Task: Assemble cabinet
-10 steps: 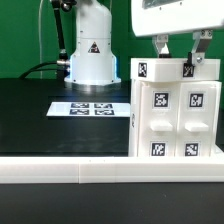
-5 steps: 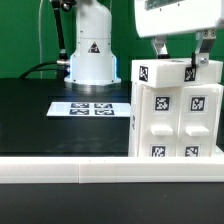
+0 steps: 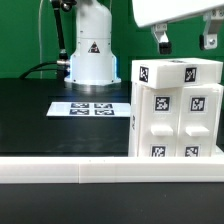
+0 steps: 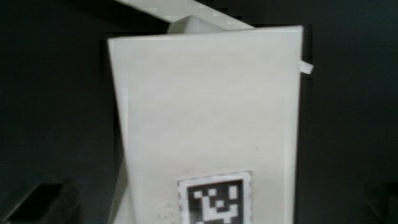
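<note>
You have the black table (image 3: pixel 40 115) filling most of the exterior view, with a white rail (image 3: pixel 60 168) running across its near edge. On the exterior view's right stands the cabinet (image 3: pixel 175 110), the biggest white piece in the scene, upright on the table and right behind the rail. Its front face shows two raised panels, each with two square black-and-white tags, and two more tags sit on the band along its top. Part of the cabinet runs past the picture's right edge, so you cannot see its full width.

Behind, toward the exterior view's left of the cabinet, you see the arm's white base (image 3: pixel 90 50) with a black triangle sign on it and dark cables trailing off to the side. In front of the base the marker board (image 3: pixel 90 107) lies flat on the table, well apart from the rail and just beside the cabinet's lower side.

Above the cabinet your gripper (image 3: pixel 184 40) hangs with its fingers spread wide and released; both fingertips (image 3: pixel 160 42) are clear of the cabinet's top, touching nothing and holding nothing.

In the wrist view you look down on the cabinet (image 4: pixel 205 120) as a tall pale slab against black, one tag showing on it, with the dark blur of a finger (image 4: pixel 39 205) at the corner, apart from the white surface.
</note>
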{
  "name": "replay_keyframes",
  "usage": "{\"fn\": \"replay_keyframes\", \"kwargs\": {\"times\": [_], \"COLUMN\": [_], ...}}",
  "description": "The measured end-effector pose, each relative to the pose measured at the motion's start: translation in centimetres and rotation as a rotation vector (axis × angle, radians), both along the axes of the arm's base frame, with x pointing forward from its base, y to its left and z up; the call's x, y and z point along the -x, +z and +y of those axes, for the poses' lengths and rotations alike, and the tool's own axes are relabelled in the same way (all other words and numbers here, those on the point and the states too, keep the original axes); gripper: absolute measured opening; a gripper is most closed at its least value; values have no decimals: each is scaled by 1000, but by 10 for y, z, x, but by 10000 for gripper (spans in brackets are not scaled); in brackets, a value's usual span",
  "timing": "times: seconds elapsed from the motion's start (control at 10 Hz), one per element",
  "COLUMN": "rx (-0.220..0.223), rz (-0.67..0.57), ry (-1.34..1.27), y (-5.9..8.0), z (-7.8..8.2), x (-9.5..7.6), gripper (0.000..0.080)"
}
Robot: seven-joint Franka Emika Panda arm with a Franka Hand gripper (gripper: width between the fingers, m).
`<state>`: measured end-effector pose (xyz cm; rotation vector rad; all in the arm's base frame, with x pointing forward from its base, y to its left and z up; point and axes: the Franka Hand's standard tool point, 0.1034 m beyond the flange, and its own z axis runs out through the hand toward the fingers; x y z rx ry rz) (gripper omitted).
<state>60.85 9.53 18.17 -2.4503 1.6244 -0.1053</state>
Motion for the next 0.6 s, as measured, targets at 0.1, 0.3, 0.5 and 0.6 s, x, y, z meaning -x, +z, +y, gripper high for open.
{"fn": "replay_keyframes", "kwargs": {"times": [0.1,0.3,0.5,0.6], "rx": [-11,0,48,65], "rz": [-5,-6,-27,-40], "ry": [-9,43,300,409], "y": [3,2,2,3], "z": [0,1,3,4], "x": [-1,0,-1,-3], "gripper": [797,797,797,797]}}
